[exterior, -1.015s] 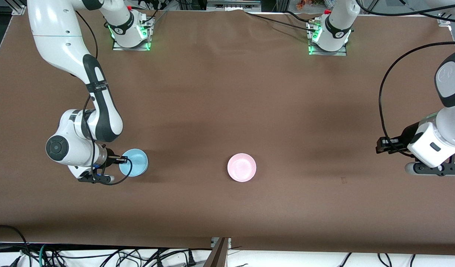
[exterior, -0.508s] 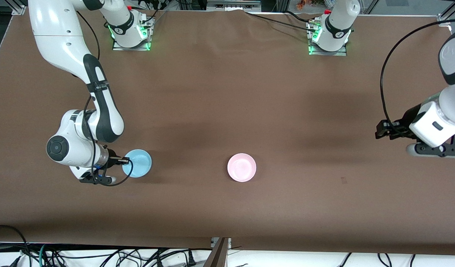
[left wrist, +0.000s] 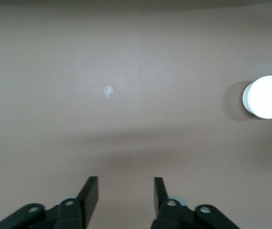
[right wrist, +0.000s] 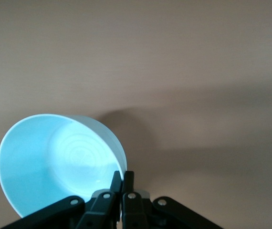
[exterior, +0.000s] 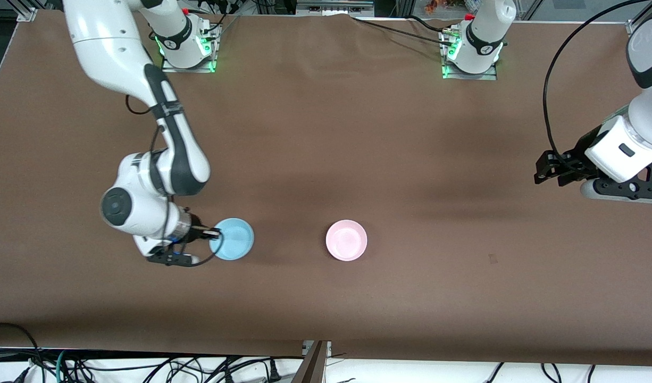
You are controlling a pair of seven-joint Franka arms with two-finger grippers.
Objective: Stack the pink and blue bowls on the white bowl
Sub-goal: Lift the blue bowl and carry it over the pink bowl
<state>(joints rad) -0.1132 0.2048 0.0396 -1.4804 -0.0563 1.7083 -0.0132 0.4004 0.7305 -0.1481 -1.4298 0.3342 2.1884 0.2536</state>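
My right gripper (exterior: 215, 232) is shut on the rim of the light blue bowl (exterior: 234, 239), which hangs tilted in the right wrist view (right wrist: 55, 162) with the right gripper (right wrist: 122, 175) pinching its wall. The pink bowl (exterior: 346, 240) sits at mid-table, apart from the blue one. It appears as a washed-out pale disc (left wrist: 266, 97) in the left wrist view. I see no separate white bowl, and I cannot tell if it lies under the pink one. My left gripper (exterior: 538, 173) hovers open and empty (left wrist: 126, 180) over the left arm's end of the table.
A brown cloth (exterior: 326, 133) covers the table. A small pale mark (exterior: 492, 259) lies on it between the pink bowl and the left arm's end, also seen as a pale mark (left wrist: 108, 90) in the left wrist view. Cables (exterior: 145, 367) run along the front edge.
The right arm has carried the blue bowl toward the pink bowl. The left gripper has drawn back toward the bases, away from the front edge, and its jaws have spread wider.
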